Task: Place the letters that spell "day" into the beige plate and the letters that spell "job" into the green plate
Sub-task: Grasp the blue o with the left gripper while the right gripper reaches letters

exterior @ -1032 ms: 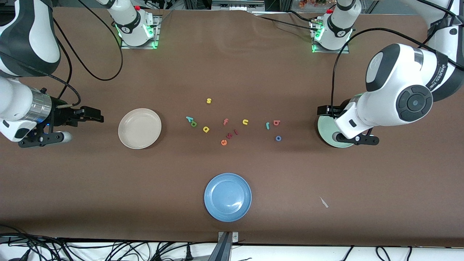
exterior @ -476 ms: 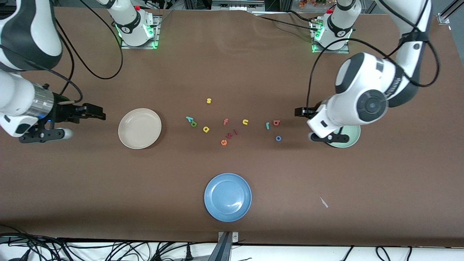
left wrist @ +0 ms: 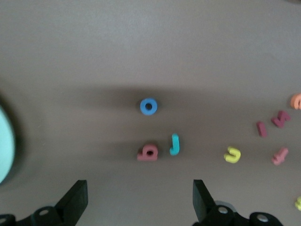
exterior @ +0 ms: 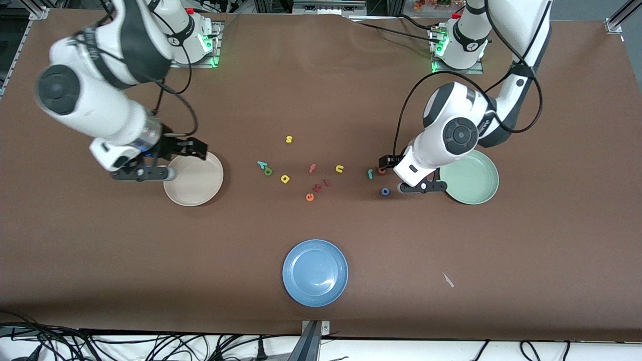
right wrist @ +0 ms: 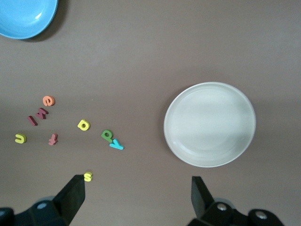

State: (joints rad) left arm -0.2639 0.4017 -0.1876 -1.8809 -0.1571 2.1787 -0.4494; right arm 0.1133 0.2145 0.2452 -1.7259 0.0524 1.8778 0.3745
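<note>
Both grippers wide open, empty; left gripper point(exterior: 385, 161) part-hides red "b" point(left wrist: 148, 153); right gripper point(exterior: 200, 149) over beige plate point(exterior: 200, 185).

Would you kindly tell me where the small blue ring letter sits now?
The small blue ring letter lies on the brown table near the pale green plate, nearer the front camera than the teal hook letter.

Brown table point(exterior: 351, 100) carries three plates and a loose scatter of toy letters.

Beige plate point(exterior: 193, 178) toward the right arm's end; green plate point(exterior: 471, 177) toward the left arm's end; blue plate point(exterior: 315, 272) nearest the front camera, between them.

Letters lie between the beige and green plates:
- yellow "s" point(exterior: 289, 139), farthest from the camera
- teal "y" point(exterior: 261, 164) touching green "a" point(exterior: 268, 172)
- yellow "d" point(exterior: 285, 178)
- "f" point(exterior: 312, 168), yellow "u" point(exterior: 339, 169)
- "i" point(exterior: 326, 183), "k" point(exterior: 317, 188), orange "e" point(exterior: 309, 197)
- teal "j" point(exterior: 370, 173) just beside red-pink "b" point(left wrist: 147, 153)
- blue "o" point(exterior: 385, 191)

Small pale scrap point(exterior: 448, 280) lies well apart from the rest.
</note>
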